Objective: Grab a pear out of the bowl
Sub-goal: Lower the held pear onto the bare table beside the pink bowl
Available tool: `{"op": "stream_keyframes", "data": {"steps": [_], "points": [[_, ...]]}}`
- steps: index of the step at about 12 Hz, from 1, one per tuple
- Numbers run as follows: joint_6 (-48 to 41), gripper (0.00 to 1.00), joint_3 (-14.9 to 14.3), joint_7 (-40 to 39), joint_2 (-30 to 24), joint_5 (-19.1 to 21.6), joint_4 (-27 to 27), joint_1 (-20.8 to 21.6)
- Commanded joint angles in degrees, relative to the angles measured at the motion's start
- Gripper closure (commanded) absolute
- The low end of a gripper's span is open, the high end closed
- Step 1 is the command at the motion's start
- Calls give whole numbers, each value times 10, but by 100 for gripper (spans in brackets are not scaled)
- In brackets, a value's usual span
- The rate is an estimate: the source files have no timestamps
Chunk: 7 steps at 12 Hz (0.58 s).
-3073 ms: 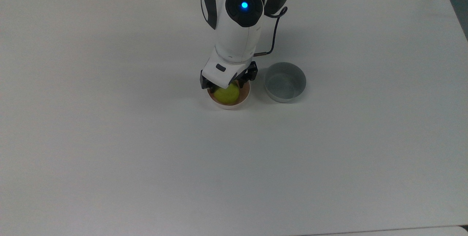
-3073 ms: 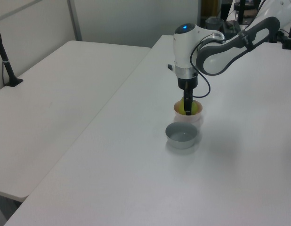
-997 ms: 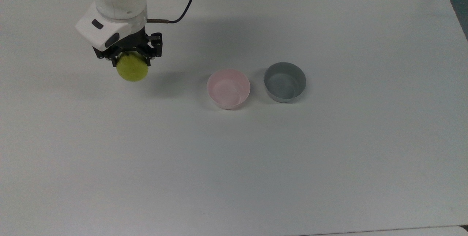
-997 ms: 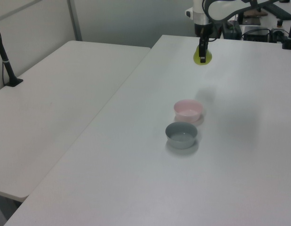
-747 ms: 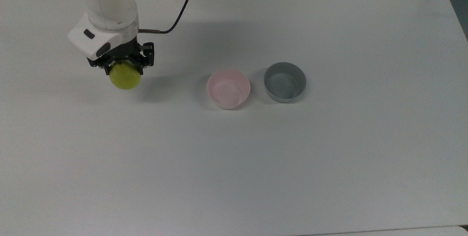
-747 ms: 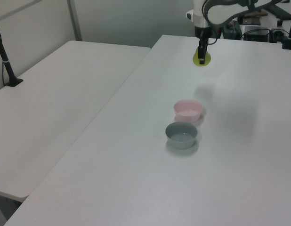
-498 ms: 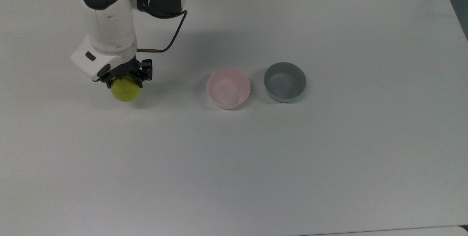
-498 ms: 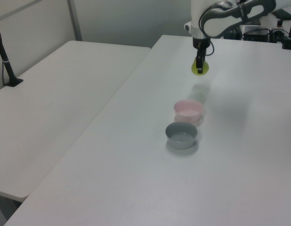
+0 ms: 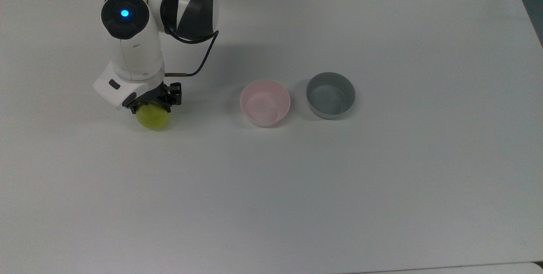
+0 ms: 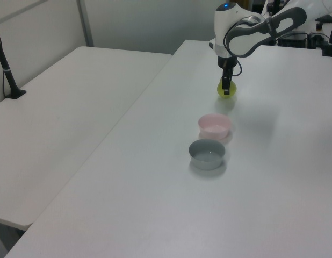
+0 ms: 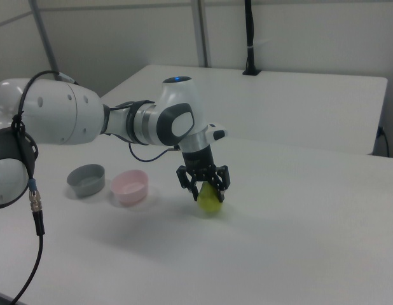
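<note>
One small pear [image 9: 152, 117], likely light, smooth and prone to slip, sits clamped across its upper half by the tool [image 9: 153, 105], low over the desk [image 9: 382, 172].

The pear [image 9: 152, 117] is yellow-green. One bowl [image 9: 265, 103] is pale pink, the other bowl [image 9: 330, 95] grey-blue. The table [image 9: 297, 189] is plain white. The arm [image 9: 131, 49] is white with black joints and a blue light.

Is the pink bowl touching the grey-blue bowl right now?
Apart. The top view shows a strip of white table between the pink bowl and the grey-blue bowl.
</note>
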Motion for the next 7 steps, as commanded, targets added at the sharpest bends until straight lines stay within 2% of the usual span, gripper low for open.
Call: {"op": "stream_keyframes", "data": {"steps": [1, 2, 4, 5, 7], "points": [[18, 29, -4, -7, -6, -2, -13, 5], [18, 25, -4, -6, -5, -2, -13, 6], [17, 4, -4, -6, -6, -2, -13, 6], [15, 0, -4, -6, -7, -2, -13, 6], [9, 0, -4, -4, -19, -2, -12, 7]]}}
